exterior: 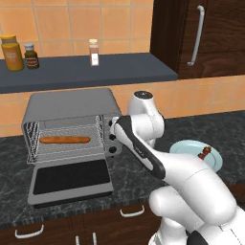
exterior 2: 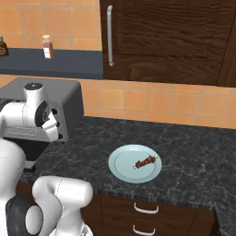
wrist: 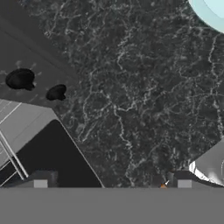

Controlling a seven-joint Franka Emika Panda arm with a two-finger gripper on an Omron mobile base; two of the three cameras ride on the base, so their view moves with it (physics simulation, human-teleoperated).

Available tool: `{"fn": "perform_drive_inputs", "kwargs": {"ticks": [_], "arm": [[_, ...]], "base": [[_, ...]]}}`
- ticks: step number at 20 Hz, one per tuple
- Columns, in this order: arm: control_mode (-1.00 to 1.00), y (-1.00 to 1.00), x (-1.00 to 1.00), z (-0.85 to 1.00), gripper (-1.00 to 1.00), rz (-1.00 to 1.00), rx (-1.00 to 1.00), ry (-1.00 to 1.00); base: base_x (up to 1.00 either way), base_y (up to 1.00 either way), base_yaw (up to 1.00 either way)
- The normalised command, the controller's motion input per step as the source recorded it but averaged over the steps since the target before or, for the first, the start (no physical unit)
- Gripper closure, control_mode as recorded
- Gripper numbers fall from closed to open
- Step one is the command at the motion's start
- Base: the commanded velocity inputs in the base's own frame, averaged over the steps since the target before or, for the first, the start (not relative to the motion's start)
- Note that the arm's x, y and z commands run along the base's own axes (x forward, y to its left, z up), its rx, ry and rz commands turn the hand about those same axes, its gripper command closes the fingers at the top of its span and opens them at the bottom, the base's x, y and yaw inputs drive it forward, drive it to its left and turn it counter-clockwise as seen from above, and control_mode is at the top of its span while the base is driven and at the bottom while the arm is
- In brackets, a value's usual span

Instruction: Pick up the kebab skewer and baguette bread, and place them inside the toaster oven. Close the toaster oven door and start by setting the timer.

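The toaster oven (exterior: pixel 72 103) stands on the dark counter with its door (exterior: pixel 71 179) dropped flat in front. Inside, the baguette bread (exterior: pixel 64 139) lies across the wire rack. To the right, the kebab skewer (exterior: pixel 204 153) (exterior 2: pixel 145 162) rests on a pale blue plate (exterior: pixel 184 147) (exterior 2: pixel 120 162). My gripper (wrist: pixel 112 182) hangs open and holds nothing. It looks down at bare counter just right of the door's glass (wrist: pixel 48 153), with the oven's black knobs (wrist: pixel 19 79) at the left and the plate's rim (wrist: pixel 212 11) in the top right corner.
A dark shelf (exterior: pixel 86 69) above the oven carries jars (exterior: pixel 13 52) and a small bottle (exterior: pixel 94 52). A dark wood cabinet with a long handle (exterior 2: pixel 109 34) fills the wall at right. Drawers with handles (exterior 2: pixel 146 209) run below the counter's front edge.
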Motion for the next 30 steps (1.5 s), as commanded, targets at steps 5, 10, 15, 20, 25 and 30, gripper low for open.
{"fn": "perform_drive_inputs", "kwargs": {"ticks": [5, 10, 15, 20, 25, 30], "arm": [[-1.0, -1.0, -0.07, -0.06, -1.0, 0.15, -0.11, 0.23], [-1.0, -1.0, -0.25, -0.43, -1.0, 0.07, 0.03, 0.01], [-1.0, -1.0, -0.06, -0.29, -1.0, 0.0, 0.03, -0.04], [-1.0, -1.0, 0.11, -0.05, -1.0, 0.0, 0.03, 0.09], [-1.0, -1.0, 0.38, -0.06, -1.0, -0.12, 0.03, 0.14], [-1.0, -1.0, 0.48, -0.05, -1.0, -0.13, 0.0, 0.21]], "base": [[0.0, 0.0, 0.0], [0.0, 0.0, 0.0], [0.0, 0.0, 0.0], [0.0, 0.0, 0.0], [0.0, 0.0, 0.0], [0.0, 0.0, 0.0]]}}
